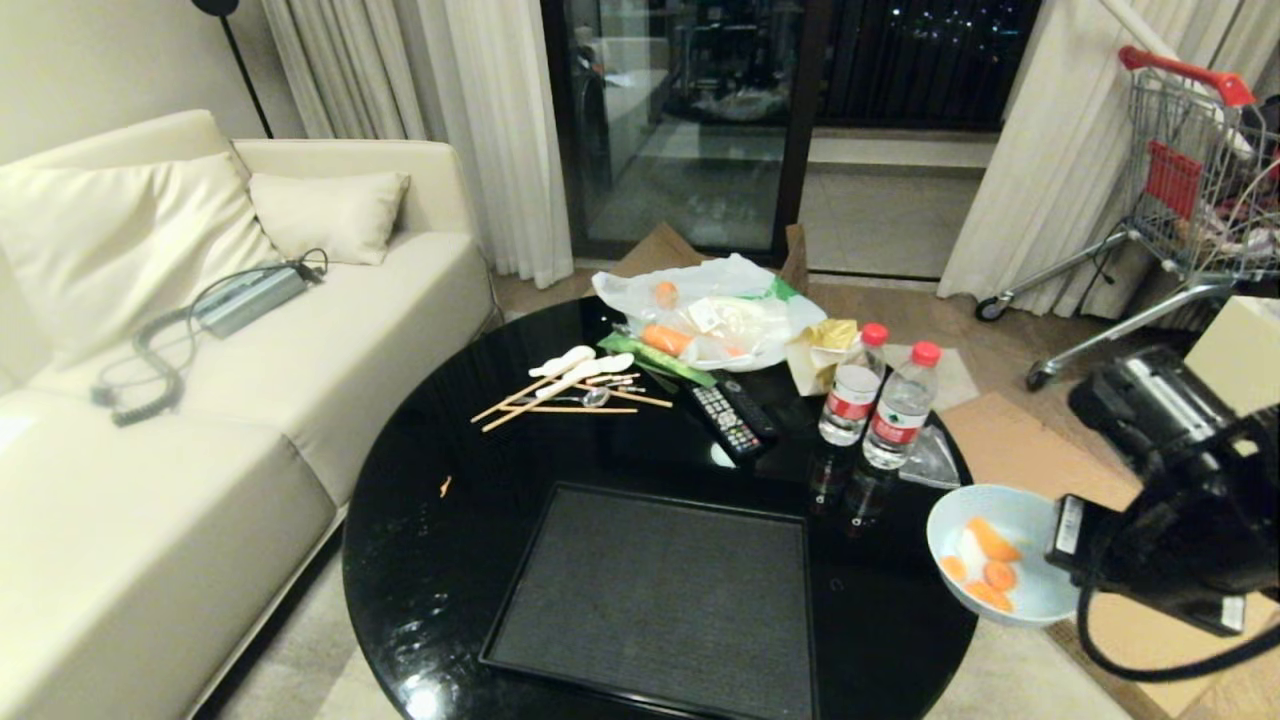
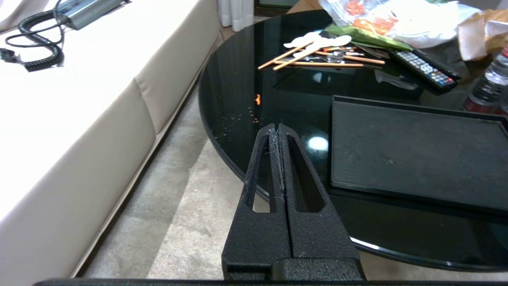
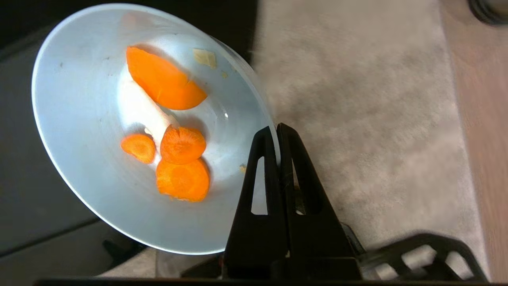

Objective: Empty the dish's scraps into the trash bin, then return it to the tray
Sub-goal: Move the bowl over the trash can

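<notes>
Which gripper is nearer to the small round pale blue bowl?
Right. The right gripper is shut on the small round pale blue bowl rim; the left gripper hovers shut across the table, beside the black tray.

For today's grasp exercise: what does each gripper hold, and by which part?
Right gripper pinches the dish by its rim; left gripper is shut on nothing.

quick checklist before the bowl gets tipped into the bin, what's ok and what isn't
1. Grip: right gripper shut on the rim of the dish - ok.
2. Scraps in the dish, none seen spilling - ok.
3. Dish off the table, past its right edge - ok.
4. Trash bin under the dish: not in any view - cannot tell.
5. Tray has room for the return - ok.
6. Left gripper shut, parked off the table's left edge - ok.
</notes>
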